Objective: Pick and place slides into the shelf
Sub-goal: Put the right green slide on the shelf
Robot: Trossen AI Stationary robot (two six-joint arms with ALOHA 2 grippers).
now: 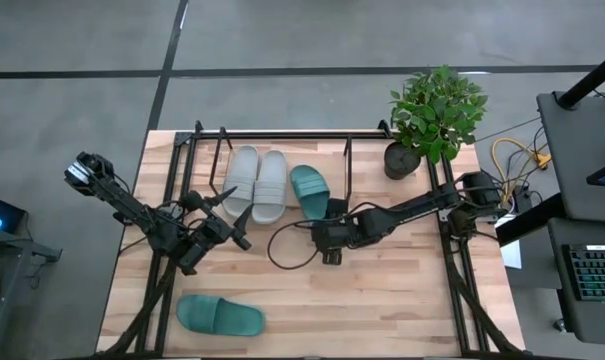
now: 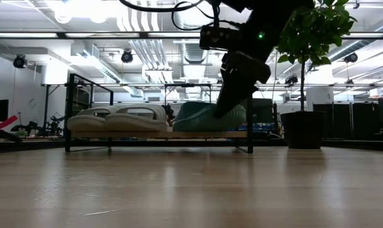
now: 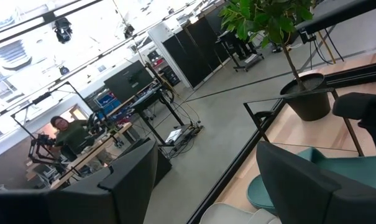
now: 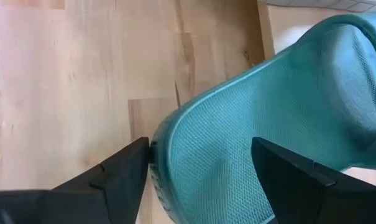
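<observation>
- Teal slide [image 4: 262, 124] on the shelf [image 1: 362, 142]: its heel sits between the wide open fingers of the right pincer [image 4: 200, 177], nothing gripped.
- Left pincer [image 1: 227, 200] is open and empty; the second teal slide [image 1: 220, 316] lies on the desk [image 1: 382, 300].

Robotics lab: exposed ceiling ducts [image 2: 147, 54], equipment benches [image 3: 107, 146].

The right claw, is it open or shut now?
Open: the right claw has its fingers spread on either side of the teal slide's heel.
</observation>
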